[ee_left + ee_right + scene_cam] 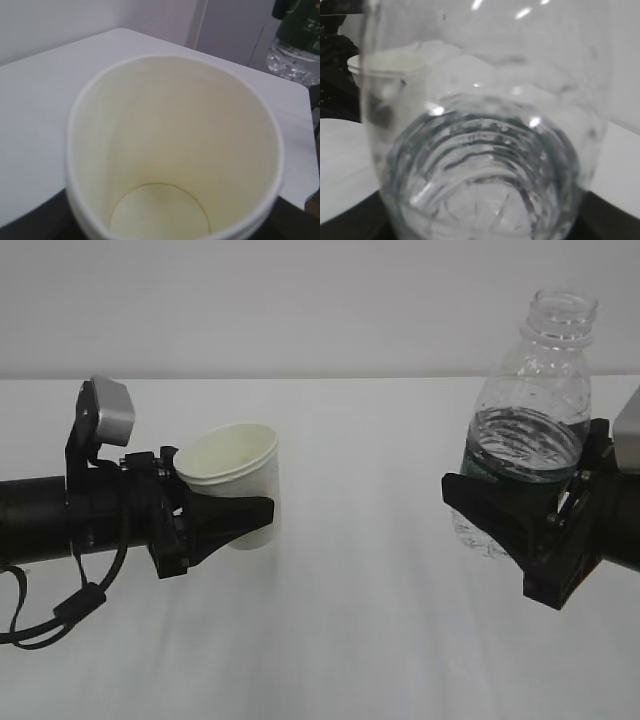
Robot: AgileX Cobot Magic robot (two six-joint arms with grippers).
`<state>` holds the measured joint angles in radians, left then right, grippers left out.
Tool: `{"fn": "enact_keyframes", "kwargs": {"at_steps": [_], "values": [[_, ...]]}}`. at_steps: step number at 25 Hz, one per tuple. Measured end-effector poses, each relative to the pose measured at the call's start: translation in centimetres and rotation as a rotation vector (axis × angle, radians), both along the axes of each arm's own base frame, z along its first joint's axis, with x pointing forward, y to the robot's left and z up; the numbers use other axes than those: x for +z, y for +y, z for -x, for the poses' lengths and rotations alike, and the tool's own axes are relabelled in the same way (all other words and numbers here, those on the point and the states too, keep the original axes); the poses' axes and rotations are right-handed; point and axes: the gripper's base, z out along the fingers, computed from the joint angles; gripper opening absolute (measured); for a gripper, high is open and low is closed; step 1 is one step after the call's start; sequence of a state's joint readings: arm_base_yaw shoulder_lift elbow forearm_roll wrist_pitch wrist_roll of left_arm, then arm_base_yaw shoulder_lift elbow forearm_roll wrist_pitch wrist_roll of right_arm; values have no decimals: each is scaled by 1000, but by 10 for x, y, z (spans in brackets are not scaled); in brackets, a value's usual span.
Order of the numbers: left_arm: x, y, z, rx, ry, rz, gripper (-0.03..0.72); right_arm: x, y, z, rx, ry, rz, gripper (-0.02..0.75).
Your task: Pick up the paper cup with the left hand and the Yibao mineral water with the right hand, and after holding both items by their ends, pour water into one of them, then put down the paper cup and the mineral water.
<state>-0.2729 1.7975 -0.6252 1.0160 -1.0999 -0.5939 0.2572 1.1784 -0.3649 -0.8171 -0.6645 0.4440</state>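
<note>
The paper cup (pixel 240 485) is white with a cream inside and sits between the black fingers of my left gripper (pixel 252 517), which is shut on its lower half. It leans slightly. In the left wrist view the cup (pixel 175 145) fills the frame, and its inside looks dry and empty. The Yibao mineral water (pixel 530 430) has no cap and is roughly half full. My right gripper (pixel 478 502) is shut on its lower body at the green label. The bottle (pixel 485 160) fills the right wrist view, with the cup (pixel 390 85) seen through it at the left.
A white table (pixel 360 640) runs under both arms, with a pale wall behind it. The table's corner and edge (pixel 306 95) show at the right of the left wrist view. A black cable (pixel 60 612) hangs under the left arm.
</note>
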Motion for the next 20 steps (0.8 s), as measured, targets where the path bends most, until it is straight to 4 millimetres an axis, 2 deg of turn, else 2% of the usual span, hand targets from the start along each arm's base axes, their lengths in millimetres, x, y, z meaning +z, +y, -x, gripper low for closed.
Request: {"fn": "enact_keyframes", "kwargs": {"at_steps": [14, 20], "values": [[34, -2, 20, -140, -27, 34, 463, -2, 2, 2, 25, 31, -3, 475], [35, -10, 30, -209, -14, 23, 463, -3, 4, 4, 61, 51, 10, 475]]}}
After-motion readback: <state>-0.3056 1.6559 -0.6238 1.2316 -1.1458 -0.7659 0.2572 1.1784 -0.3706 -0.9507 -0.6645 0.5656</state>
